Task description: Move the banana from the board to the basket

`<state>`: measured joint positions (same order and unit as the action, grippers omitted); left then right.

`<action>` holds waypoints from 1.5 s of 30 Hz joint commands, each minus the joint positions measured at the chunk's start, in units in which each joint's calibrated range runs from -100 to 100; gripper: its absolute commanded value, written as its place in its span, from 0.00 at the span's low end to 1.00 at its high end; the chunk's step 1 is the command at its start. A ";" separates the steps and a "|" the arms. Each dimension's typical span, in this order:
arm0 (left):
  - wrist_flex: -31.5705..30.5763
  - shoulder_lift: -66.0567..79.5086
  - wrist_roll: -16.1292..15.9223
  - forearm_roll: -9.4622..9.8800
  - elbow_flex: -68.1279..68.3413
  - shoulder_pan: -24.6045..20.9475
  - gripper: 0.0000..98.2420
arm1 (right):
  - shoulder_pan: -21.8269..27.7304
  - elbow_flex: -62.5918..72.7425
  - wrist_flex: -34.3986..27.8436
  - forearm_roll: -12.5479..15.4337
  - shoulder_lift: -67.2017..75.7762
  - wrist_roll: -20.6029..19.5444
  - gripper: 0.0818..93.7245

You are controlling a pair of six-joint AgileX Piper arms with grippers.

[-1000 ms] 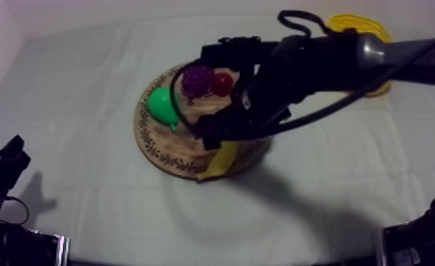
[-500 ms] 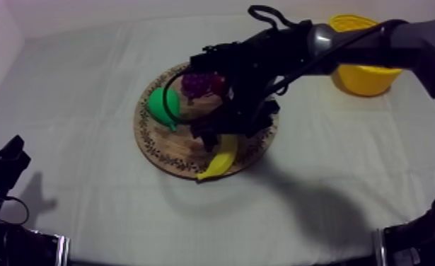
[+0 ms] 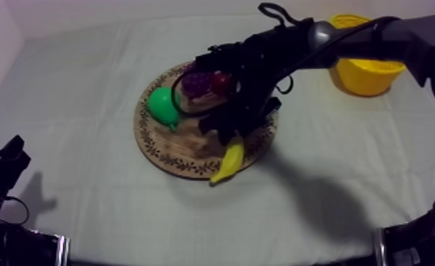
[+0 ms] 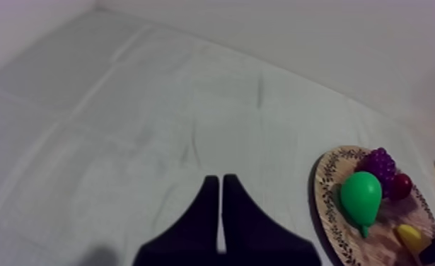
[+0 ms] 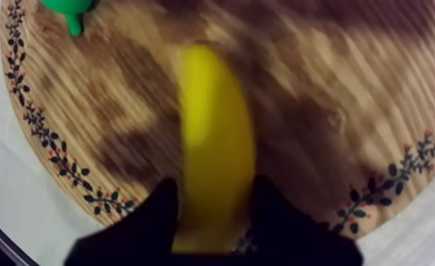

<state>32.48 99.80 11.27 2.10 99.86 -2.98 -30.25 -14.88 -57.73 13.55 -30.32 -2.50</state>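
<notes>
Over the wooden board, the right gripper is closing around the banana.

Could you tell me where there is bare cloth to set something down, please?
Bare cloth lies between the board and the left gripper, and along the near side in front of the banana. Crowded: the board's far side with pear, grapes, small red fruit, and the right gripper closing around the banana.
</notes>
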 commanded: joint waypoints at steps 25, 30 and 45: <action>0.02 0.03 -0.01 0.03 0.03 -0.03 0.00 | 15.92 24.75 -22.98 3.98 6.72 5.98 0.15; 0.02 0.03 -0.01 0.03 0.03 -0.03 0.00 | 22.27 31.47 -25.54 3.64 6.78 6.03 0.15; 0.02 0.03 -0.01 0.03 0.03 -0.03 0.00 | 35.75 35.25 -23.26 0.43 3.75 8.08 0.14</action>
<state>32.48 99.80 11.27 2.10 99.86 -2.98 4.12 20.52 -81.32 14.14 -26.35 5.51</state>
